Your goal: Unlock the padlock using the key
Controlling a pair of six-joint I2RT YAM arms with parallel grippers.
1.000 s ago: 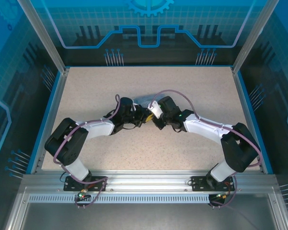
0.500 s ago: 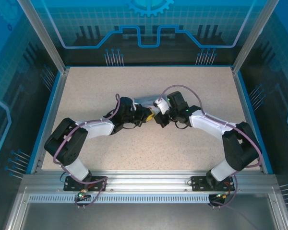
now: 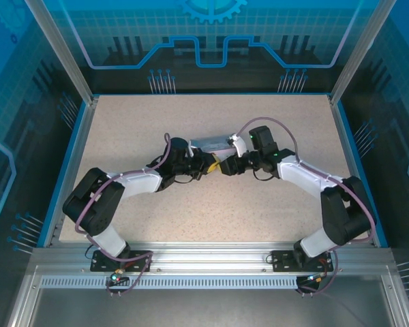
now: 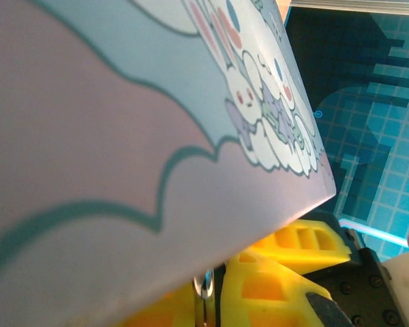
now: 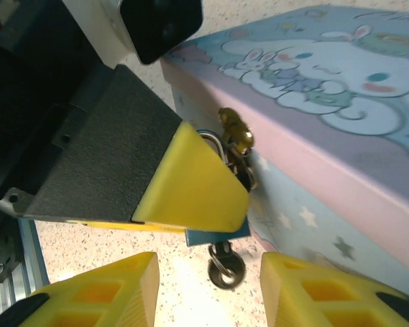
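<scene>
While the left gripper (image 4: 208,303) keeps its jaws closed on the padlock (image 5: 215,144), the right gripper (image 5: 208,283) has its jaws open, yellow fingers (image 5: 102,293) spread wide. In the right wrist view the key (image 5: 224,267) with its small ring hangs between those two fingers, touching neither. It sits just below a blue edge (image 5: 217,236) under the left gripper's yellow finger. That finger hides most of the lock body, so I cannot tell if the key is seated in the lock. The padlock's shackle sits at the brassy latch (image 5: 235,133) on the front of the pastel cartoon tin (image 5: 341,88). The tin rests on the speckled counter (image 3: 157,122), mid-table, with both arms meeting at its near side.
</scene>
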